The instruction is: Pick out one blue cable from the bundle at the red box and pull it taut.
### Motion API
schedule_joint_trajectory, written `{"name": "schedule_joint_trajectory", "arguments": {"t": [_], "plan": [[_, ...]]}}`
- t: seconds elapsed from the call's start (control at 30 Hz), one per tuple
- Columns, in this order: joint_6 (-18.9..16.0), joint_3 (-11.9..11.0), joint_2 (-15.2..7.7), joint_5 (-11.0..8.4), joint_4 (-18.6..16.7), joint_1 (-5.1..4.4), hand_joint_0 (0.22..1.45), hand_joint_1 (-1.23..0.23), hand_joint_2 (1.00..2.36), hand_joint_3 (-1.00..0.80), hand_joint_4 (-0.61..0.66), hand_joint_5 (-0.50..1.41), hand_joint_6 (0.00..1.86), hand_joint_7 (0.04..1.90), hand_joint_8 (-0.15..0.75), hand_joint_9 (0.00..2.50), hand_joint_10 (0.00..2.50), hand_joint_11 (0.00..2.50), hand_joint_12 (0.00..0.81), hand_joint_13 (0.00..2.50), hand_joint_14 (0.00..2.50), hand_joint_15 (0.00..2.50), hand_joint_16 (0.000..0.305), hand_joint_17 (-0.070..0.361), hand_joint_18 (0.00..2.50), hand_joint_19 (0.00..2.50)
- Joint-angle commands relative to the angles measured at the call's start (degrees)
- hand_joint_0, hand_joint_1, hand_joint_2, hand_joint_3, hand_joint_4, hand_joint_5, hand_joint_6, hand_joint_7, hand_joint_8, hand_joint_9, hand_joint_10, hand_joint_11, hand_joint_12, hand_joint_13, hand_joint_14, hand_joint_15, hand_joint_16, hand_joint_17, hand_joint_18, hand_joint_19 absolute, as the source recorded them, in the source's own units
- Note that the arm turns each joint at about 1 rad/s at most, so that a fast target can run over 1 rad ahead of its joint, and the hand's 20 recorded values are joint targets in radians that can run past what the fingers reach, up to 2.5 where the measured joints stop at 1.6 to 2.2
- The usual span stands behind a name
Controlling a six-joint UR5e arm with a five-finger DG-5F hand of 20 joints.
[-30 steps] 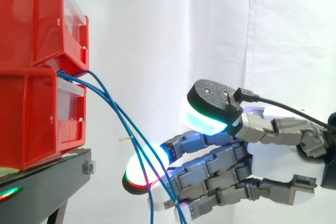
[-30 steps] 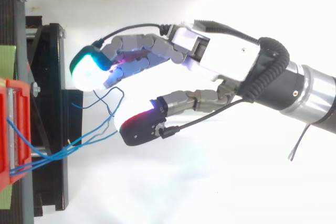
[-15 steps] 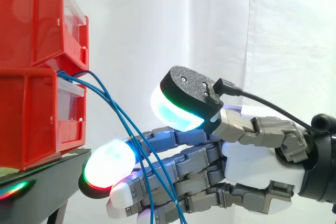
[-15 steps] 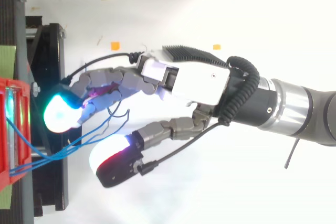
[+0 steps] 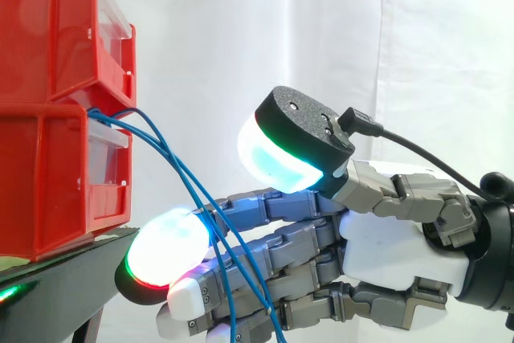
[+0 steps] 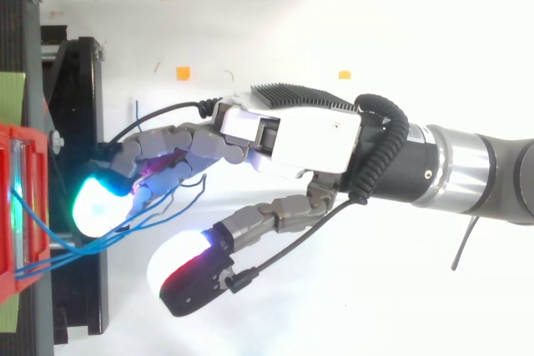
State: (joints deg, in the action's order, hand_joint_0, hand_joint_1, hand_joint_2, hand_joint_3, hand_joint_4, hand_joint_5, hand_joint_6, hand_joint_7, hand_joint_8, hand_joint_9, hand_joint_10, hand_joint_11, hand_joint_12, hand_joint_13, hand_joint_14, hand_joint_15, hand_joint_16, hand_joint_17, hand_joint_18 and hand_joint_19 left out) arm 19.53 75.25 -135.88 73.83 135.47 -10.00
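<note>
On the black stand (image 5: 80,279): two red bins (image 5: 48,158) are stacked one on the other at the left of the side view, before the white curtain (image 5: 241,38).
Blue cables (image 5: 183,170): a small bundle leaves the front of the bins at the seam between the upper and lower bin. It falls slack down and to the right and runs out at the bottom edge of the side view.
Cables from above (image 6: 83,246): the strands run from the edge of the red bins toward the fingers, sagging, and one loose loop lies beside the finger row.
Hand (image 5: 393,238): it comes in from the right with the palm about level and reaches toward the bins; it is close to the stand and apart from the bins.
Fingers (image 5: 273,234): they stretch nearly straight toward the bins, one above another in the side view. The foremost pad (image 5: 165,247) glows white with a green and red rim at the stand's edge.
Thumb: it is lifted well clear of the fingers, and its pad (image 5: 277,158) glows cyan-white under a black back.
Grasp: the hand is spread wide with nothing pinched. The cables cross in front of the fingers in the side view; whether they touch cannot be told.
Tension: the cables hang loose, and none is drawn straight.
Single strand: it cannot be told whether one is set apart from the rest.
</note>
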Motion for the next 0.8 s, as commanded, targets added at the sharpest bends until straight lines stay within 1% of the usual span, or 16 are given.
{"name": "schedule_joint_trajectory", "arguments": {"t": [0.0,0.17,0.3,0.5,0.77], "plan": [[-0.5,0.0,0.0,0.62,0.1,0.24,0.61,-0.58,1.01,-0.42,0.32,-0.13,0.5,0.92,0.306,0.8,0.01,0.31,0.409,0.58,0.01,0.24,0.06,0.134,0.47,0.56],[-0.6,0.1,0.0,0.7,0.0,0.59,0.62,-0.57,1.01,-0.4,0.29,-0.12,0.5,0.99,0.309,0.8,0.01,0.32,0.408,0.58,0.01,0.25,0.059,0.133,0.48,0.57],[-0.6,0.1,0.0,0.7,-0.2,0.68,0.63,-0.56,1.01,-0.38,0.28,-0.11,0.5,1.03,0.306,0.81,0.01,0.32,0.407,0.58,0.01,0.25,0.059,0.133,0.48,0.57],[-0.6,0.0,0.0,0.79,-0.2,0.59,0.64,-0.58,1.01,-0.35,0.26,-0.1,0.5,1.08,0.308,0.82,0.01,0.33,0.407,0.58,0.01,0.25,0.059,0.132,0.48,0.57],[-0.6,0.0,0.0,0.7,-0.5,0.59,0.64,-0.6,1.01,-0.36,0.26,-0.1,0.5,1.1,0.309,0.82,0.01,0.34,0.407,0.59,0.01,0.25,0.059,0.132,0.49,0.56]]}}
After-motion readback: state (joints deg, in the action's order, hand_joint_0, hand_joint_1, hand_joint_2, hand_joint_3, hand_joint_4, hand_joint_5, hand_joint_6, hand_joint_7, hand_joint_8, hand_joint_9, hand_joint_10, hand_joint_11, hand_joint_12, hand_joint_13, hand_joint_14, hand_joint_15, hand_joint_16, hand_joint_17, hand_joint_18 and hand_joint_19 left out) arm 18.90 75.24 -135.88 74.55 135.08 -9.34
